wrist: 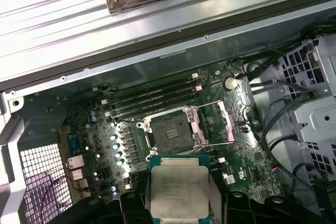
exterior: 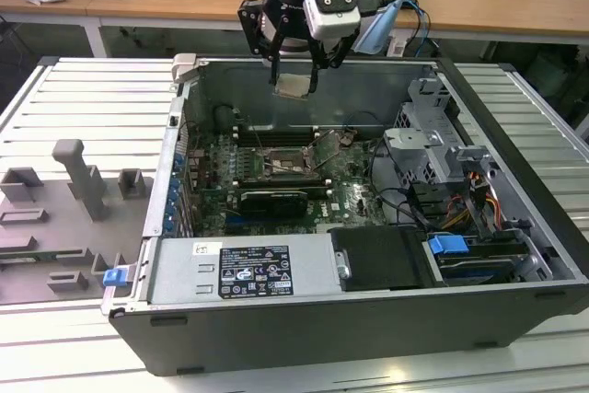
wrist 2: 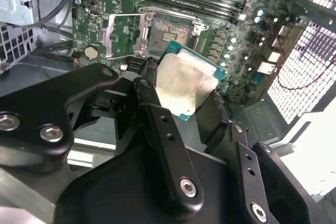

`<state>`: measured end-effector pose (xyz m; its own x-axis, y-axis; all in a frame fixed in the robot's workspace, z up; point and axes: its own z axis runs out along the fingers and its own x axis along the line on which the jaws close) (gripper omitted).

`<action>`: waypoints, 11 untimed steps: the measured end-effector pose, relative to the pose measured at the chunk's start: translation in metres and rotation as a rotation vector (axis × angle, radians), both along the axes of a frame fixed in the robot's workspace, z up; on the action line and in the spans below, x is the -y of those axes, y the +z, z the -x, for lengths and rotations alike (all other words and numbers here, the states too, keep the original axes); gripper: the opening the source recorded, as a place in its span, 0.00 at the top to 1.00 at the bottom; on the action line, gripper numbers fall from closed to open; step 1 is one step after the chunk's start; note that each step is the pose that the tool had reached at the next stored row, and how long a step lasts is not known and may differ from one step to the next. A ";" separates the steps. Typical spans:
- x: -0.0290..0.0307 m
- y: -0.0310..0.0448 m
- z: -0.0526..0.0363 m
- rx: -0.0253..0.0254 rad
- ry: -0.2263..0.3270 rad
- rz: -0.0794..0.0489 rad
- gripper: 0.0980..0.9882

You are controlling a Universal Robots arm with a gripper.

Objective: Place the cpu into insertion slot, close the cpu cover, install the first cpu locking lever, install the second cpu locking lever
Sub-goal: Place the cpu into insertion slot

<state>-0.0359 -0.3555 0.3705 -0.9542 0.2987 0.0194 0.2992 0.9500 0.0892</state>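
One black gripper (exterior: 294,82) clamps the flat, square, silver-grey-topped cpu (wrist: 179,187) above the open computer case (exterior: 304,347); inside, the dark square insertion slot (wrist: 172,131) lies uncovered, its metal cpu cover (wrist 2: 108,38) raised.

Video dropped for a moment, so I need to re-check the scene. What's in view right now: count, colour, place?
cpu: 1, silver top, held above the open case
slot: 1, dark with a metal rim, on the motherboard, empty
cover: 1, silver, swung open beside the slot
memory slots: several, black, beside the slot
expansion card: 1, black, between slot and power supply
power supply: 1, grey, case's near side in the exterior view
case: 1, dark grey, on the table
table: 1, slatted, silver
fixture tray: 1, grey, the exterior view's left
gripper: 1, black, shut on the cpu
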 end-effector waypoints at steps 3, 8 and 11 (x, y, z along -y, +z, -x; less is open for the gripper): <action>0.0000 -0.0004 0.0000 0.0000 -0.051 0.000 0.51; 0.0000 -0.0010 0.0000 0.0001 -0.124 0.000 0.51; 0.0000 -0.0012 0.0000 0.0001 -0.152 0.000 0.51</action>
<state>-0.0359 -0.3555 0.3693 -0.8981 0.4393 0.0193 0.4392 0.8939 0.0892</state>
